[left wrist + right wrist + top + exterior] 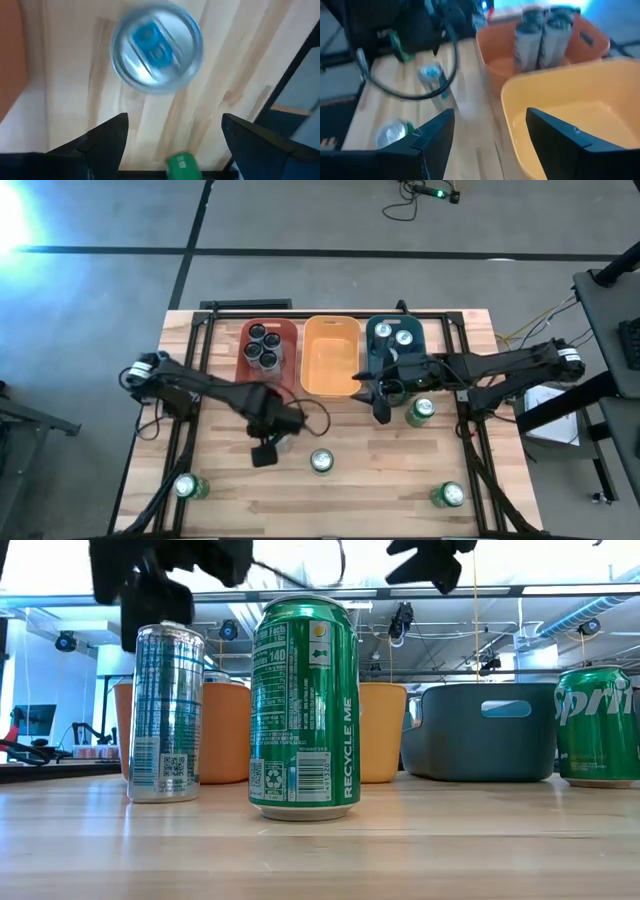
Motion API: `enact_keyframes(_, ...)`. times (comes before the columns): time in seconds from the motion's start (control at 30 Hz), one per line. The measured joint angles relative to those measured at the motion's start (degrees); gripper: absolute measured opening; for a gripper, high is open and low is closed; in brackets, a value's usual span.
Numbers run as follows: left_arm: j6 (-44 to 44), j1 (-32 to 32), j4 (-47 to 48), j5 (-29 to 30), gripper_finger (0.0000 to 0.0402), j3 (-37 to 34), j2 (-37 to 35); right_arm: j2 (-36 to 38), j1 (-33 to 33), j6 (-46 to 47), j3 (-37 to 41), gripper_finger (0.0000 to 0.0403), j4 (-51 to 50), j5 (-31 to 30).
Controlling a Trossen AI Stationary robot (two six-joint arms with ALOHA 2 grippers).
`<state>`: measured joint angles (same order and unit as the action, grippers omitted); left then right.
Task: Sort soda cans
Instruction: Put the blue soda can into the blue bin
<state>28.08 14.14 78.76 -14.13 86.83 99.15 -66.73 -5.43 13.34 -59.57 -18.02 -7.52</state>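
- High view: wooden table (340, 500) with three tubs in a row at the far side — red tub (268, 330) holding four dark cans (265, 345), empty yellow tub (330, 355) in the middle, teal tub (385, 330) holding two silver-topped cans (394, 335).
- Loose on the table: green can (321, 461) near the centre, green can (187, 486) at the near left corner, green can (448, 495) at the near right, green can (420, 411) just beside the right gripper.
- Left gripper (266, 442) above the table in front of the red tub, fingers (107, 137) spread wide, empty; directly below it a pale blue can (156, 49), upright, seen from the top.
- Same pale blue can (166, 712) in the low view, standing left of the central green can (305, 705).
- Right gripper (380, 402) hanging before the gap between yellow and teal tubs, fingers (432, 137) parted, holding nothing.
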Motion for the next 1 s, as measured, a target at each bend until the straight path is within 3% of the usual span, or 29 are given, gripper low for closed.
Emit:
enact_keyframes(0.13,1.45,4.54,0.24,7.61,0.0292,-2.68,-2.66,-1.43,-0.68,-0.30,-0.04,0.0256,4.22,-0.08)
enact_keyframes(0.23,5.02,6.28,-1.24,8.98,0.0266,-7.29,-5.22,-2.60,-1.91,-0.03,-0.07,0.0263,5.78,-0.01)
enact_keyframes(0.37,9.39,7.62,-11.17,10.91,0.0198,-14.90,-9.89,-4.73,-3.80,-0.09,-1.64,0.0267,5.34,-0.01)
enact_keyframes(0.5,10.22,8.10,-21.51,16.47,0.0115,-21.27,-13.90,-7.35,-5.10,0.13,-3.89,0.0263,4.34,-0.02)
enact_keyframes(0.7,7.45,8.19,-23.94,19.69,0.0019,-27.95,-14.88,-11.65,-6.63,1.02,-8.00,0.0254,-0.07,-0.03)
enact_keyframes(1.0,6.91,8.74,-39.62,21.42,0.0006,-33.42,-14.01,-16.53,-7.76,3.85,-9.60,0.0275,-2.16,-0.08)
